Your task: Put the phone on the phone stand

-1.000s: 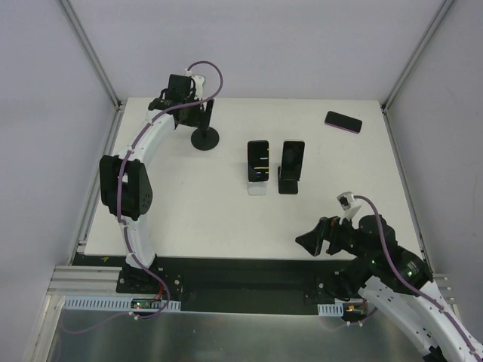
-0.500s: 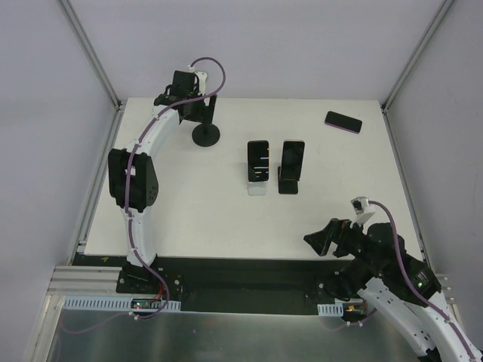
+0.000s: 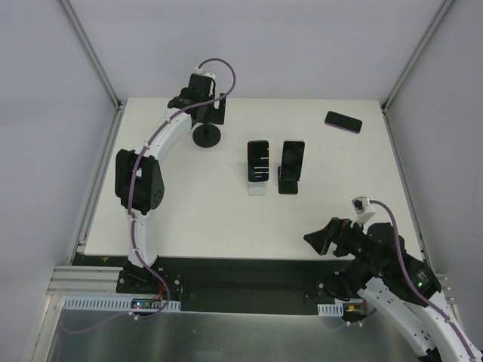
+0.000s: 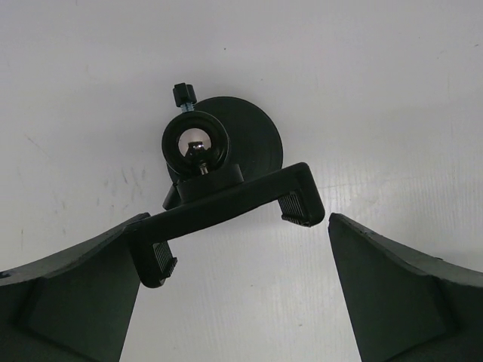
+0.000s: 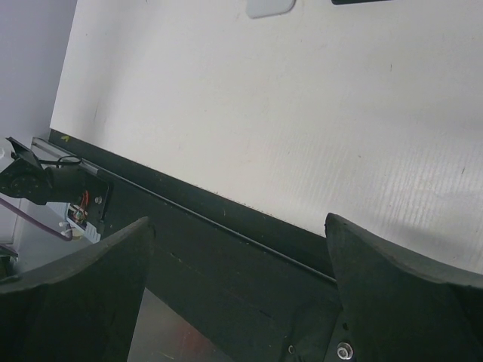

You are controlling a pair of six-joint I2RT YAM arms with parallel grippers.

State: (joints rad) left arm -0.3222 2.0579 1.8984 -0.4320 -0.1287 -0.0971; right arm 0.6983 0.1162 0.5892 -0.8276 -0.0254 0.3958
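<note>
A dark phone (image 3: 343, 121) lies flat at the table's back right, far from both grippers. A black phone stand with a round base (image 3: 205, 136) stands at the back left. In the left wrist view its base (image 4: 249, 136) and empty clamp bracket (image 4: 226, 202) sit just ahead of my fingers. My left gripper (image 3: 213, 113) (image 4: 235, 249) is open above the stand, and its left finger is close against one clamp end. My right gripper (image 3: 321, 240) (image 5: 235, 249) is open and empty over the table's front edge.
Two more phones stand upright mid-table, one on a white stand (image 3: 257, 162) and one on a black stand (image 3: 291, 167). The white stand's base also shows at the top of the right wrist view (image 5: 270, 6). The table's black front rail (image 5: 226, 249) lies under the right gripper.
My left arm has swung to the right, bringing its gripper over the round-base stand. My right gripper drew back slightly toward the front right, then held still.
</note>
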